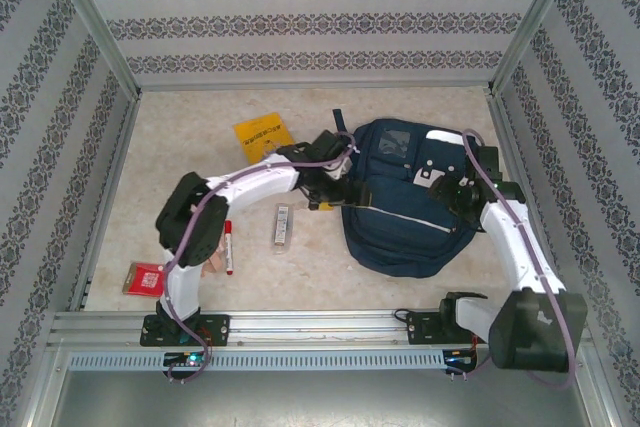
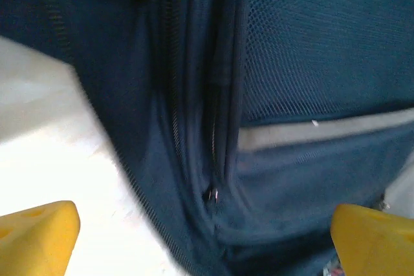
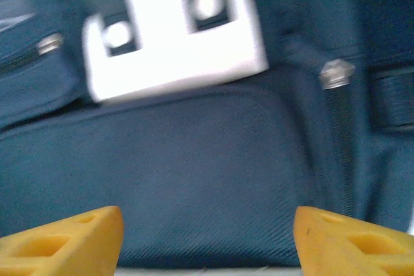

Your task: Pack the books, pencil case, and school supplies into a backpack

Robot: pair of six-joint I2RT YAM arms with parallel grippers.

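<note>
Backpack [image 1: 400, 237] lies right of the middle of the table [image 1: 300, 277], blurred in both wrist views, its zipper [image 2: 217, 159] still plain to see. We see the left gripper [image 2: 206, 231] and the right gripper [image 3: 210, 234] spread wide, empty, close above its fabric.

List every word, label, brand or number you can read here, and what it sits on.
Nothing reads clearly.
yellow book: dark title, too small to read.
red packet: pale marking, too small.
backpack, white buckle tab: blurred, no lettering made out.
</note>
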